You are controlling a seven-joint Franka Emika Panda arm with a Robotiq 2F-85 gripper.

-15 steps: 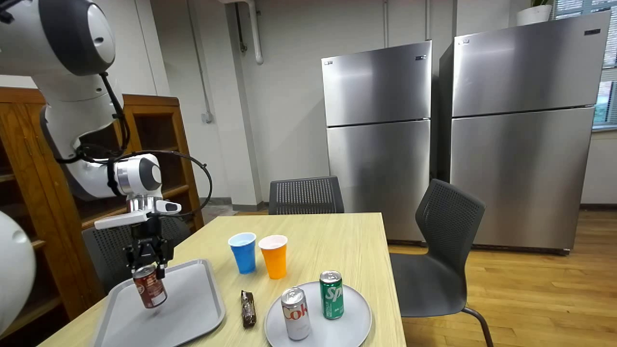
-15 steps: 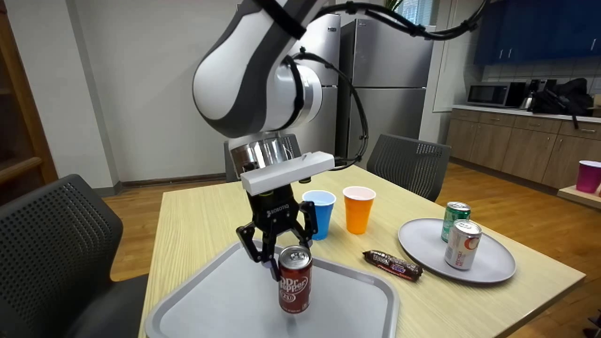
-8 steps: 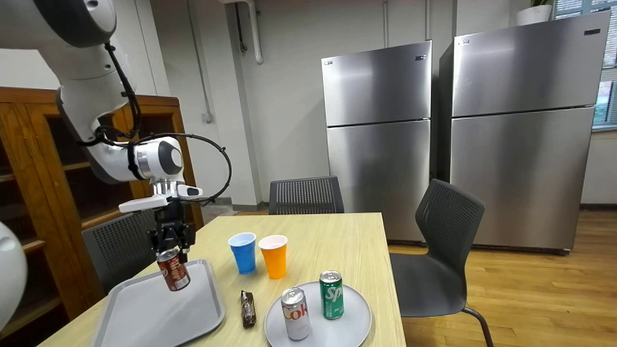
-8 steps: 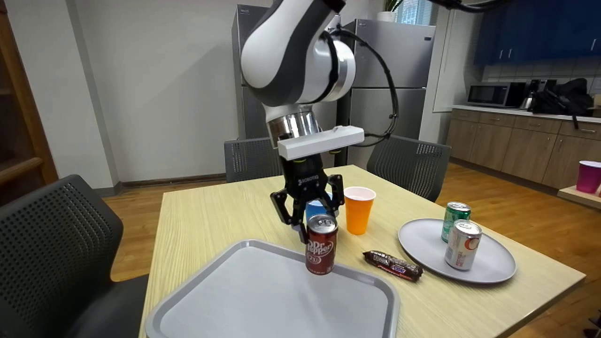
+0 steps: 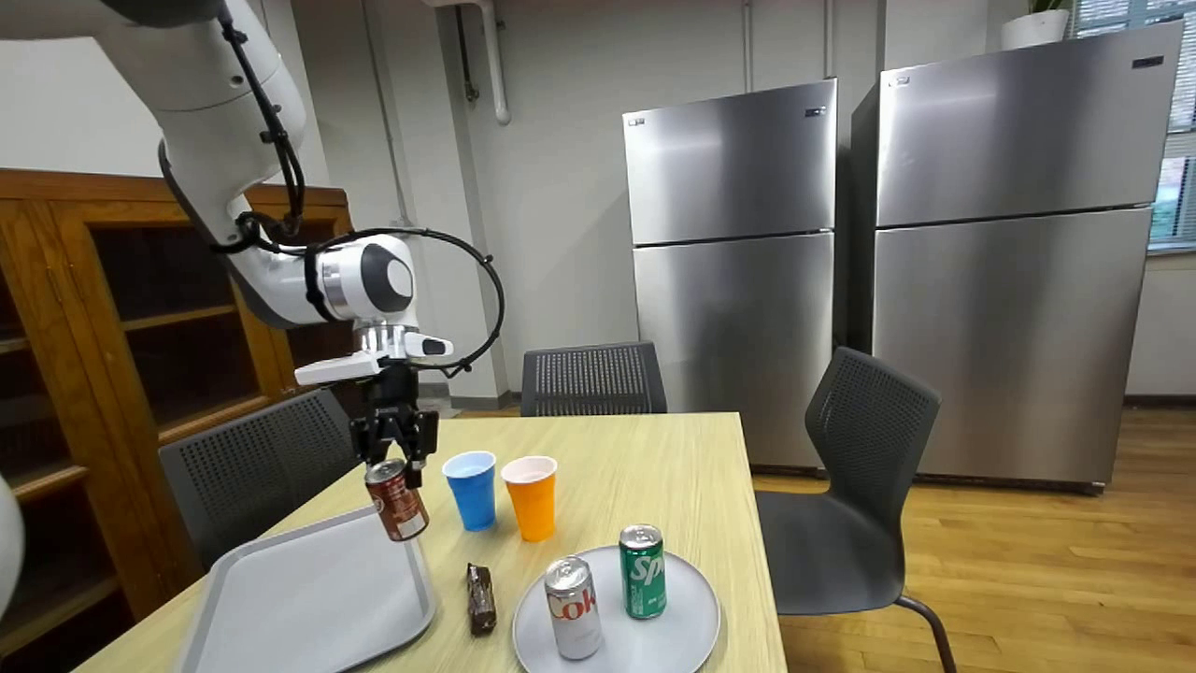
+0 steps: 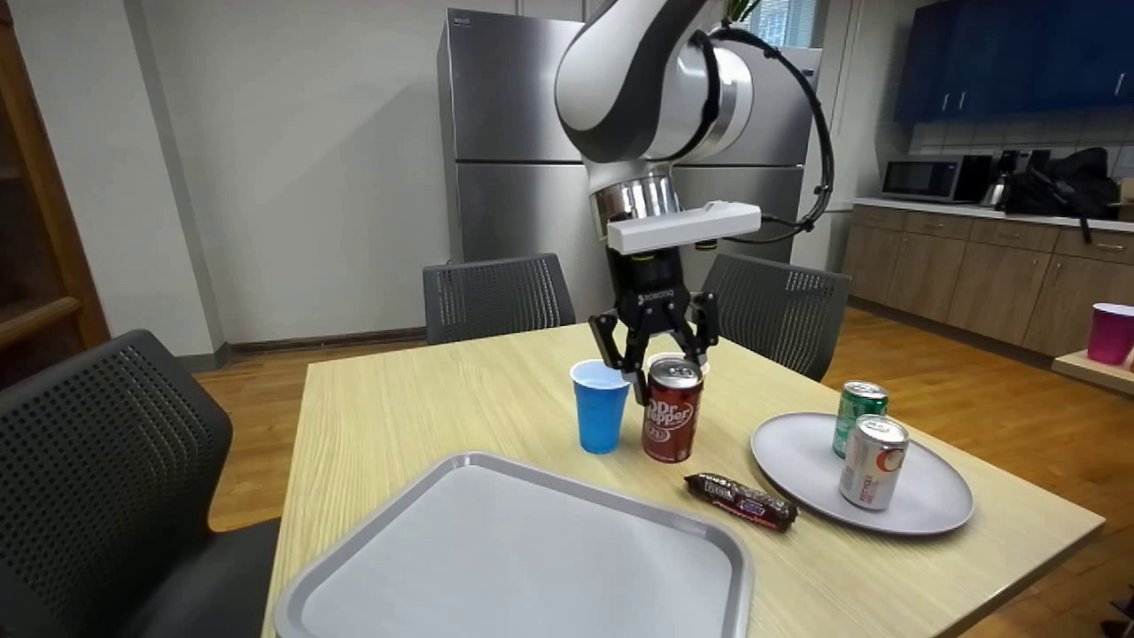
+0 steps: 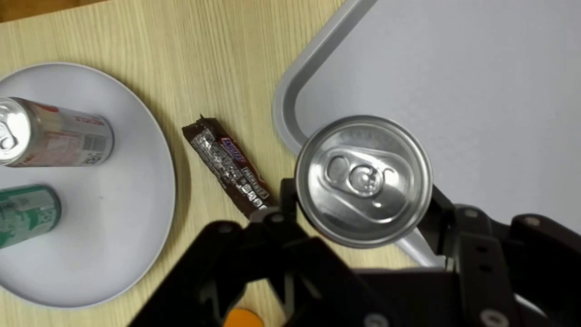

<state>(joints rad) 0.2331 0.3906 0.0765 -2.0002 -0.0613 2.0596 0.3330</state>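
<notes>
Above the bench [image 6: 425, 390], near a corner of the grey tray [image 6: 532, 549], the end effector [image 6: 673, 381] clasps a Dr Pepper can [image 6: 671, 422]; a Snickers bar [image 7: 229, 170] lies nearby.

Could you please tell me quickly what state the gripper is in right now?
Gripper: closed around the Dr Pepper can, holding it.

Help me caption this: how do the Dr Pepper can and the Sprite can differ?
The Dr Pepper can is dark red; the Sprite can is green. The gripper holds the Dr Pepper can aloft; the Sprite can stands on the plate. Both are silver-topped drink cans.
</notes>
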